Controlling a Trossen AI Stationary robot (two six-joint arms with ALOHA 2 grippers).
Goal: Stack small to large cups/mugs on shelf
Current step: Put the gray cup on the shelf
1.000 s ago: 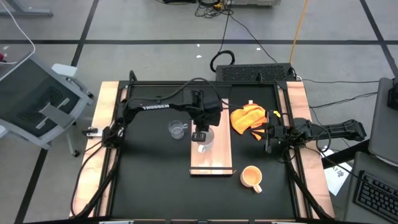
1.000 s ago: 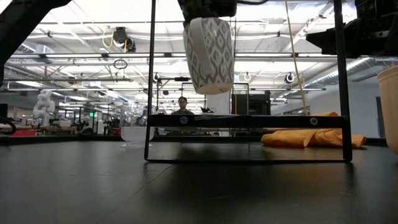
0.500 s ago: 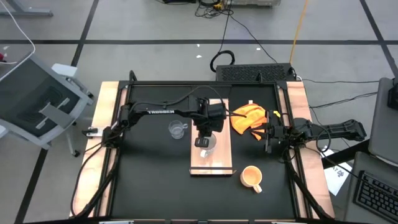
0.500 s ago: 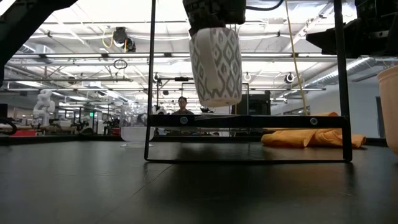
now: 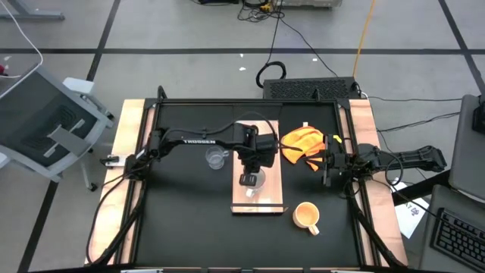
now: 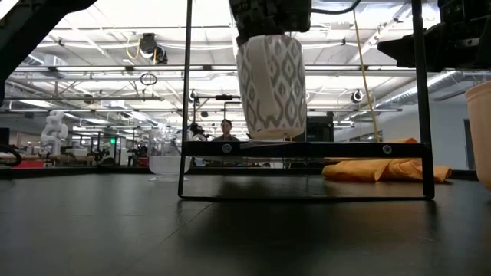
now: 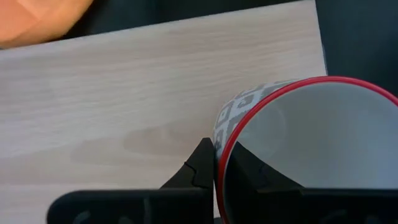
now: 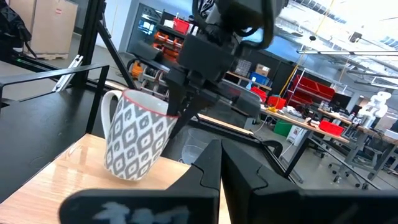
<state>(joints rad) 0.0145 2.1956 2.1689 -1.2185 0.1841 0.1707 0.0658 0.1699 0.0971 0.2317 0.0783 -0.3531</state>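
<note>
My left gripper (image 5: 248, 180) hangs over the shelf (image 5: 267, 199), a light wooden board in the middle of the table, and is shut on a white mug (image 8: 134, 143) with a grey diamond pattern and a red rim. The mug (image 6: 270, 84) hangs above the board. A clear glass cup (image 5: 217, 158) stands on the black tabletop just left of the board. An orange-yellow mug (image 5: 307, 216) stands near the board's near right corner. My right gripper (image 5: 327, 168) waits shut at the table's right edge. My left gripper pinches the mug's red rim (image 7: 219, 163), one finger (image 7: 200, 167) outside the wall and the other inside the mug. The fingers come slanting down from above. The mug hangs below them, slightly tilted and clear of the board, its handle (image 8: 109, 115) on the side away from the fingers.
An orange-yellow cloth (image 5: 301, 142) lies crumpled on the table right of the board's far end. Black frame posts (image 6: 188, 92) rise at the table's far side.
My left gripper has sunk and gone toward the table's near edge along the board, still shut on the patterned mug. The mug has come down with it, stays clear of the board, and keeps its slight tilt.
</note>
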